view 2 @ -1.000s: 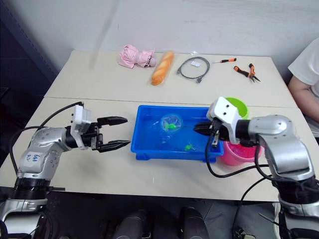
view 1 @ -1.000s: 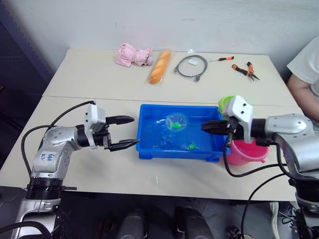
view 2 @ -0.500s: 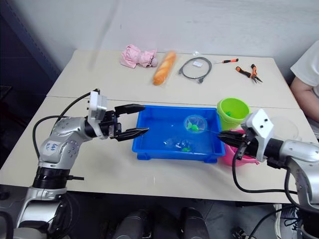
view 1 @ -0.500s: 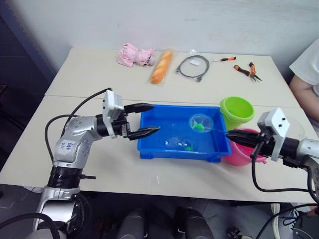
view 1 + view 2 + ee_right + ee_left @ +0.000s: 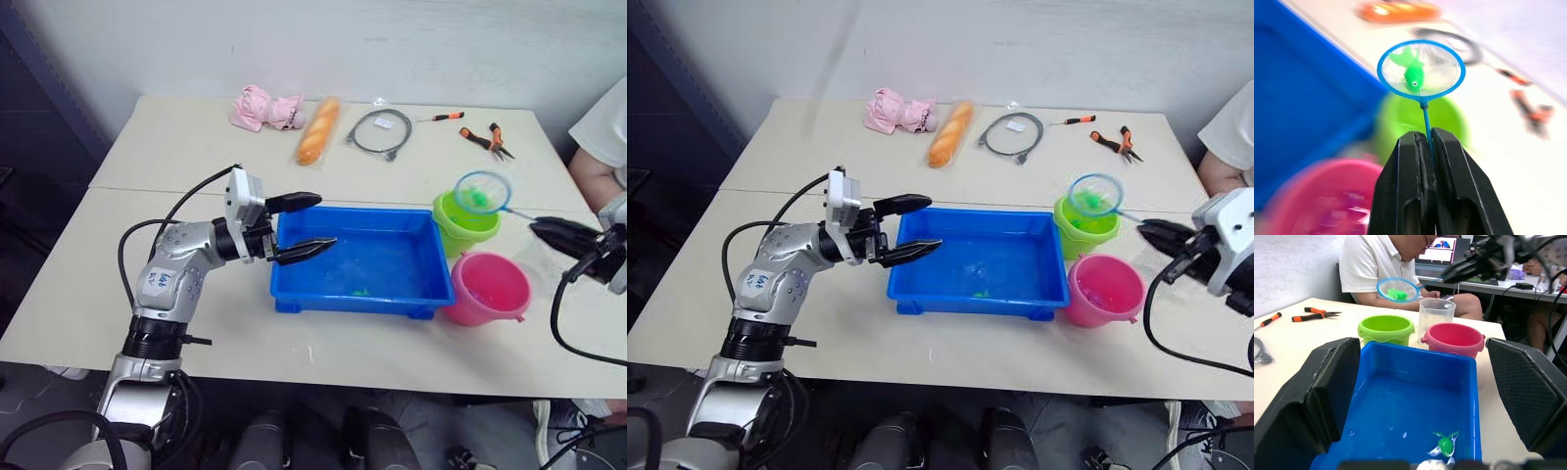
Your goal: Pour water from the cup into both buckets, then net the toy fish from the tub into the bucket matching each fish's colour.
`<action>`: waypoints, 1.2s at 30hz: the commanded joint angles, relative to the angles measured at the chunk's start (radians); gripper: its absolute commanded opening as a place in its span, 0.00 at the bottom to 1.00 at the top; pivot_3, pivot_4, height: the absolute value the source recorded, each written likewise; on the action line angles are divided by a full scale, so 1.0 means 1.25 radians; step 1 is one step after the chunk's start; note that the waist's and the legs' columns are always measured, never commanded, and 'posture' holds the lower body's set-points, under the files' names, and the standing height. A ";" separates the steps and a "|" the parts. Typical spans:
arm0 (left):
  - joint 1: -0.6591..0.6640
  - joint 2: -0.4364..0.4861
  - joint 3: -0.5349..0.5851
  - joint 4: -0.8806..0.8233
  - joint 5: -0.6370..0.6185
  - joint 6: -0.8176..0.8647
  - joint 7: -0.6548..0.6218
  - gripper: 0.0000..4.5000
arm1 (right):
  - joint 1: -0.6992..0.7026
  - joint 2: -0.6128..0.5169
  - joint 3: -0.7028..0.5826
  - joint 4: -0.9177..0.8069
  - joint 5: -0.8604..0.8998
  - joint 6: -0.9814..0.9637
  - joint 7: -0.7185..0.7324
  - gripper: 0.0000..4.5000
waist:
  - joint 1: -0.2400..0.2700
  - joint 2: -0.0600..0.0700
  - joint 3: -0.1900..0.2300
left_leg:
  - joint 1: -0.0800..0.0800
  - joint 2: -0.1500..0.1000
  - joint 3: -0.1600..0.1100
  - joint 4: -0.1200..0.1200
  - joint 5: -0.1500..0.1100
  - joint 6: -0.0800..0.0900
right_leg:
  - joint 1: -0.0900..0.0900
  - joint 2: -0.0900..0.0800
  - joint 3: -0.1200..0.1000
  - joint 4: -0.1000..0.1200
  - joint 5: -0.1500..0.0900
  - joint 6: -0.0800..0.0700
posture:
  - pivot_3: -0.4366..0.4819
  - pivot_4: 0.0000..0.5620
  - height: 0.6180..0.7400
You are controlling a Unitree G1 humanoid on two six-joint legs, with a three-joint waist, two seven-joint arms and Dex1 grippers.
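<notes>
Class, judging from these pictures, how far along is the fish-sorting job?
Done: pink fish lie in the pink bucket.
In hand: the right tool holds the net with a green fish above the green bucket.
Left: one green fish in the tub.

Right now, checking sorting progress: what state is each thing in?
Net: above the green bucket, holding a green fish.
Green bucket: upright.
Pink bucket: upright.
Tub: one green fish inside.
Right gripper: shut on net handle.
Left gripper: open, empty.
</notes>
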 commanded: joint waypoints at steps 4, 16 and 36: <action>0.000 -0.001 0.010 -0.027 0.002 -0.016 0.010 0.98 | -0.030 -0.030 0.110 0.142 -0.225 -0.306 -0.156 0.00 | 0.000 0.000 0.000 | 0.000 0.000 0.000 0.000 0.000 0.000 | 0.000 0.000 0.000 0.000 0.000 0.000 | 0.48 0.27 1.00; 0.035 0.021 0.014 -0.060 -0.009 -0.005 0.008 0.98 | -0.037 -0.173 0.256 0.294 -0.678 -0.675 -0.582 0.00 | -0.001 0.001 0.000 | 0.000 0.000 0.000 0.000 0.002 -0.002 | 0.000 0.000 0.001 0.000 0.000 0.000 | 0.48 0.27 1.00; 0.055 0.068 0.029 -0.044 -0.006 -0.021 -0.047 0.98 | -0.045 -0.175 0.248 0.267 -0.267 -0.699 -0.418 0.00 | -0.017 0.001 0.000 | 0.000 0.001 0.000 0.000 0.003 -0.003 | 0.000 0.002 0.001 0.000 0.000 0.000 | 0.48 0.27 1.00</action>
